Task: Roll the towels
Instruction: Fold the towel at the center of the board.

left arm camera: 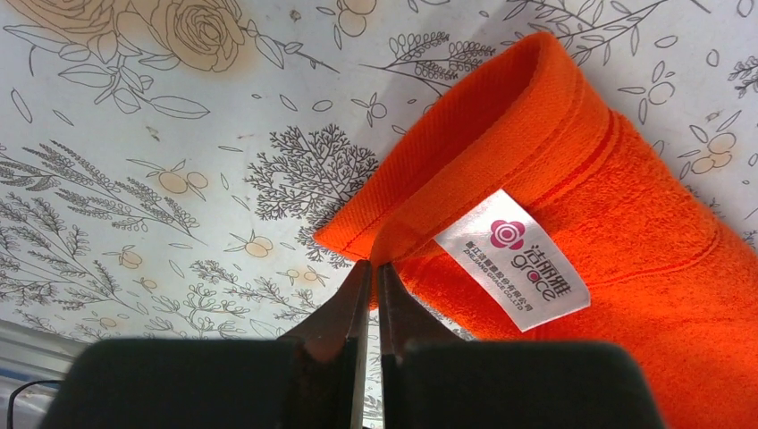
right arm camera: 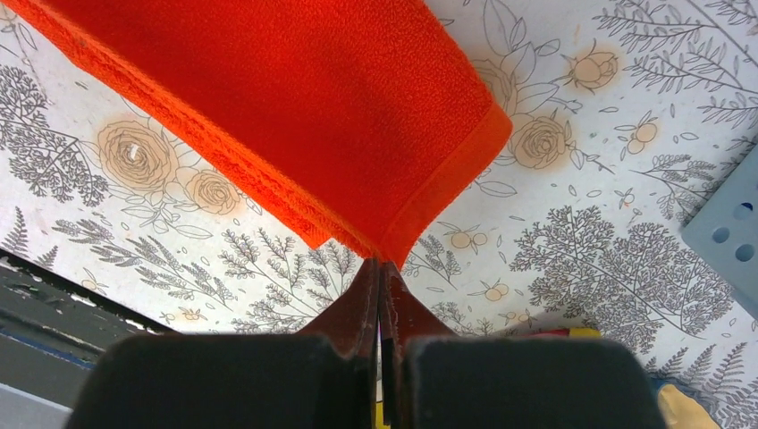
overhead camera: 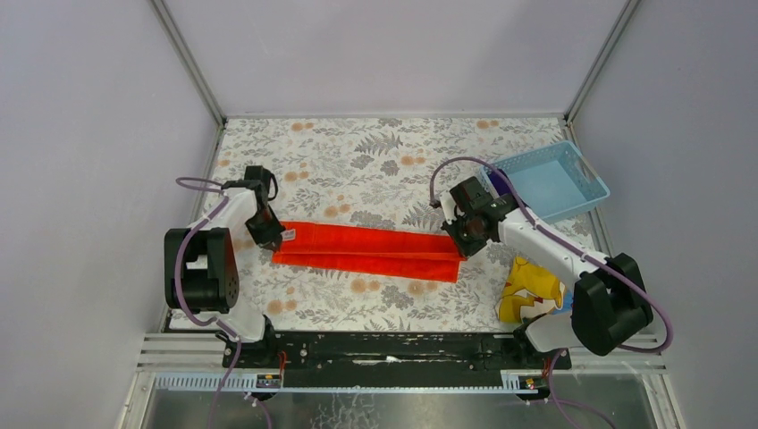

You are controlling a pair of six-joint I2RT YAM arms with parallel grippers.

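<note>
The orange-red towel [overhead camera: 366, 251] lies folded into a long narrow band across the middle of the floral table. My left gripper [overhead camera: 268, 234] is shut on the towel's left end. In the left wrist view the fingertips [left arm camera: 371, 268] pinch a raised hem of the towel [left arm camera: 626, 223], beside its white label [left arm camera: 514, 259]. My right gripper [overhead camera: 465, 239] is shut on the right end. In the right wrist view it [right arm camera: 380, 262] clamps a corner of the towel [right arm camera: 313, 98]. A patch of deep purple cloth [overhead camera: 496, 183] shows at the blue basket's left corner, mostly hidden by the right arm.
A light blue perforated basket [overhead camera: 554, 183] stands at the back right, and its corner shows in the right wrist view [right arm camera: 728, 223]. A yellow-and-blue printed cloth [overhead camera: 532, 290] lies by the right arm's base. Grey walls enclose the table on three sides.
</note>
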